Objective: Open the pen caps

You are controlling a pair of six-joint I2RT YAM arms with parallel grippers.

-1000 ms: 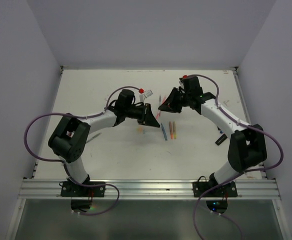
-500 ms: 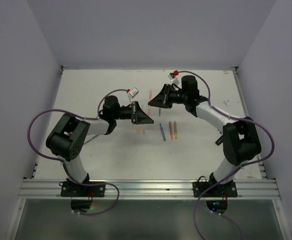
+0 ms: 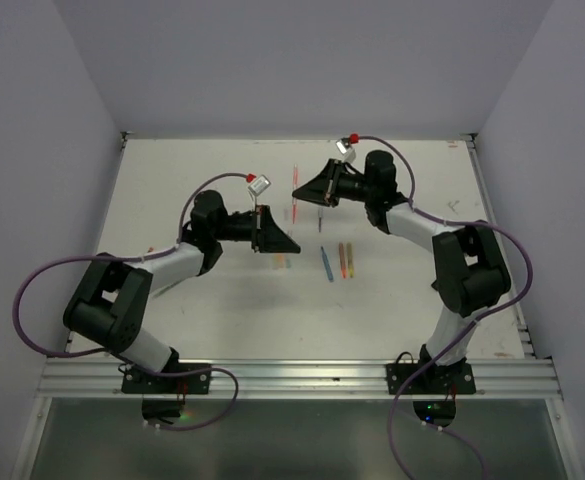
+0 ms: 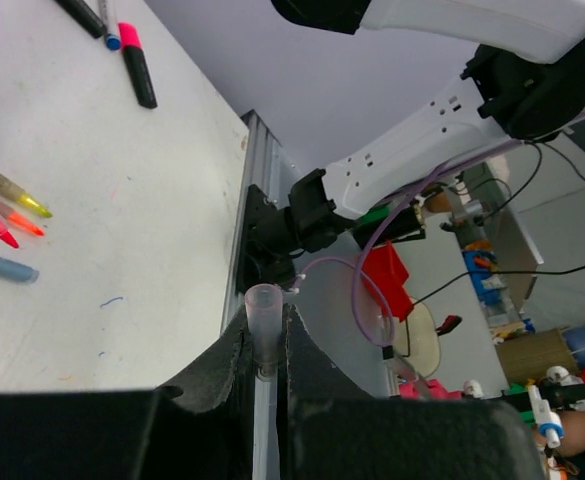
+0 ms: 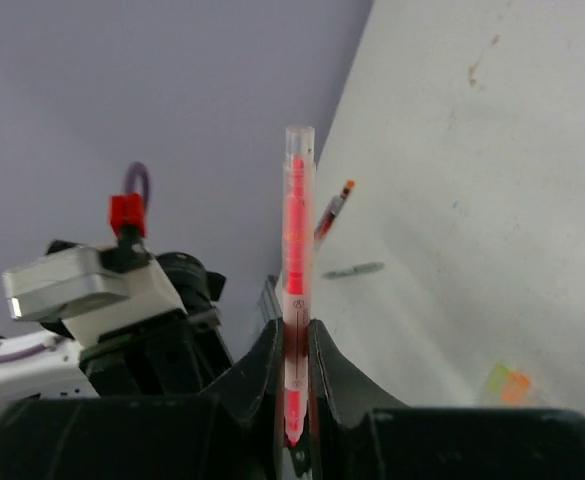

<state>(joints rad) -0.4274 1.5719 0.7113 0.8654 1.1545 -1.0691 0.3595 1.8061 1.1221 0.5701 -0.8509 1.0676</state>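
Aloft, left arm [image 3: 167, 262] opposite right arm [image 3: 417, 218].

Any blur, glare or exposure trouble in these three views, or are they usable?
Top view: even, soft light, faint shadows, no glare, but the pens are tiny. Left wrist: the clear cap is sharp; the black fingers holding it are underexposed. Right wrist: the pen is sharp, the fingers dark.

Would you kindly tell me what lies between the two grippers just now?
In the top view, the stretch is bare table, save the end of the red pen that the right gripper holds; the left gripper pinches a clear cap.
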